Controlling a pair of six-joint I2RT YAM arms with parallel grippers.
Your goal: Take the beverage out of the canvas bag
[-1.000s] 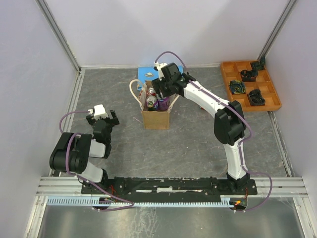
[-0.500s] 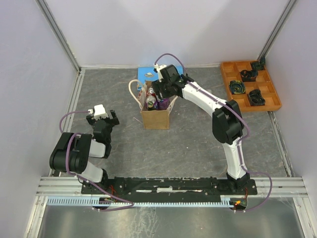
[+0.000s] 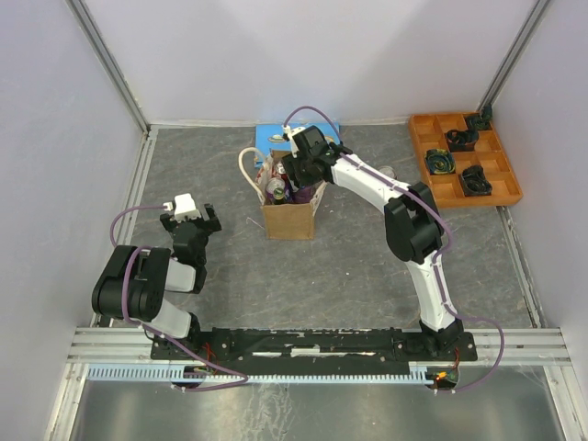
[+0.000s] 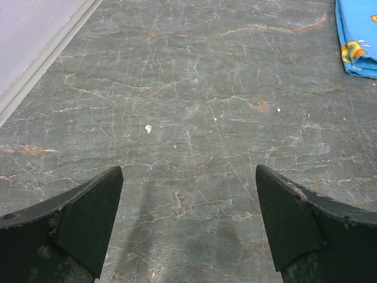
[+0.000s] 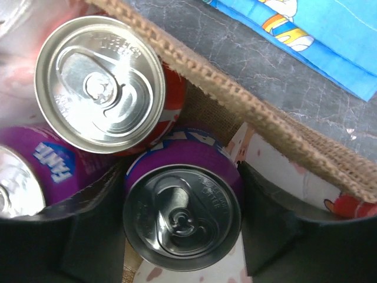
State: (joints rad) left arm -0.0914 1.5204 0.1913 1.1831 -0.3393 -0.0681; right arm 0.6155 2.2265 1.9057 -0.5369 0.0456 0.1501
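The canvas bag (image 3: 288,220) stands upright at the far middle of the bench (image 3: 367,248), just in front of the blue board (image 3: 274,135); its open mouth faces up, so the drinks can only be reached from above. That is likely why the right end effector (image 3: 292,180) points down into the mouth.

In the right wrist view 3 cans stand packed together: a purple can (image 5: 182,219) in the middle, a red can (image 5: 99,91) touching it on the far side, and a second purple can (image 5: 20,177) at the left edge. The right end effector (image 5: 182,227) has its jaws apart, 1 finger on each side of the middle purple can, close to its wall; whether they press on it I cannot tell; the can sits low in the bag, not lifted.

The left end effector (image 4: 188,177) rests wide apart and holding nothing over bare bench, probably parked clear of the work.
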